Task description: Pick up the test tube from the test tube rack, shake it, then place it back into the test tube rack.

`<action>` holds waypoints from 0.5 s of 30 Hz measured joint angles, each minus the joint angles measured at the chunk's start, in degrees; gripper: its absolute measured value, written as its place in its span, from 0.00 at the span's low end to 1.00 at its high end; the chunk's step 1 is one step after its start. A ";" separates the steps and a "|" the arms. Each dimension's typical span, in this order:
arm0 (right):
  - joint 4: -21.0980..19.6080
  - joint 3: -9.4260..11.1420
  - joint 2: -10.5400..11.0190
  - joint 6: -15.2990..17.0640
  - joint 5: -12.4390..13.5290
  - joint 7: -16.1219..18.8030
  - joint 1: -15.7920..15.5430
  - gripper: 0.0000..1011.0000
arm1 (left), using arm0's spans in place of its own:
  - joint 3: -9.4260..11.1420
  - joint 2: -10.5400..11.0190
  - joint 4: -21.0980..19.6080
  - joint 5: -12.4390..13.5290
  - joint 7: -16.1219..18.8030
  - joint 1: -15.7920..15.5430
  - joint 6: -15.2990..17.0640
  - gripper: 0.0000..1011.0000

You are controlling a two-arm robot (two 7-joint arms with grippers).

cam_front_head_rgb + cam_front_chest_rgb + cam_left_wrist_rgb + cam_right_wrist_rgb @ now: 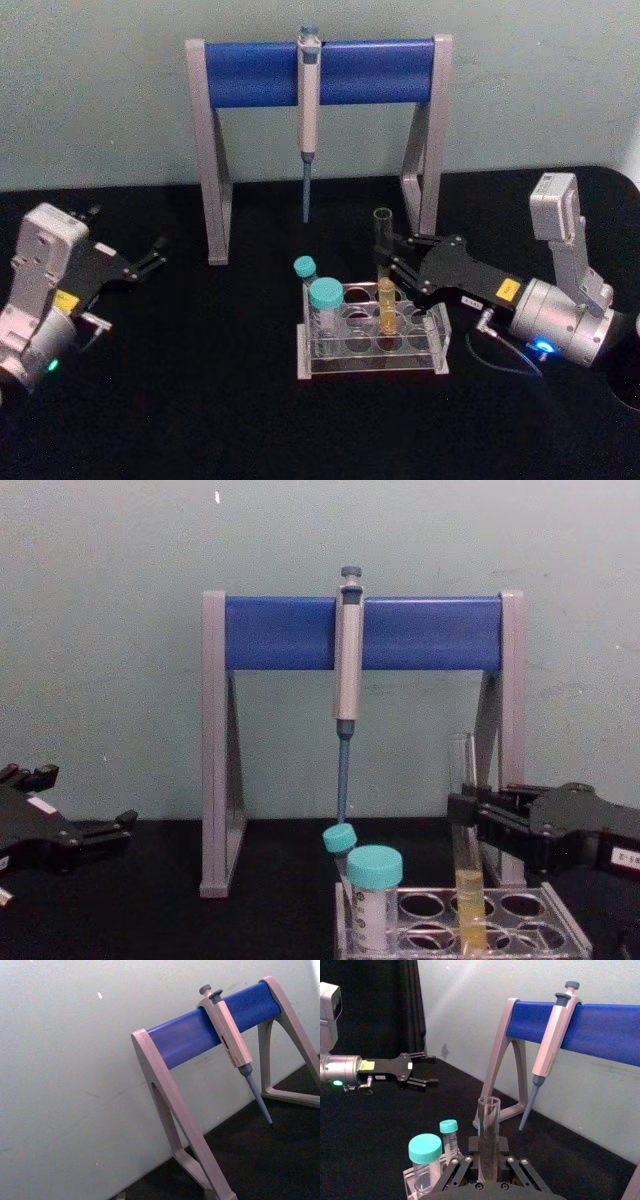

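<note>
The test tube [382,250] stands upright in the clear test tube rack [370,366] at the table's middle, yellow liquid in its lower part. My right gripper [391,266] reaches in from the right and is shut on the tube's upper half, above the rack. In the right wrist view the fingers [504,1152] press both sides of the test tube [488,1130]. From the chest, the right gripper [466,816] holds the test tube [466,880] with its bottom still in the rack [565,938]. My left gripper [152,256] rests open at the far left, also seen as left gripper [422,1070].
Two teal-capped vials [325,303] [304,268] stand in the rack's left holes. Behind it rises the grey-and-blue pipette stand [250,72] with a pipette [308,110] hanging at its middle. A cable [505,352] lies by the right arm.
</note>
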 joint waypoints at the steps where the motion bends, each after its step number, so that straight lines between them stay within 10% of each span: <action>1: 0.00 0.00 0.00 0.00 0.00 0.00 0.00 0.21 | 0.00 0.00 0.00 0.00 0.00 0.00 0.00 0.99; 15: 0.00 0.00 0.00 -0.04 0.03 0.00 0.00 0.59 | 0.00 0.00 0.00 0.00 0.00 0.00 0.00 0.99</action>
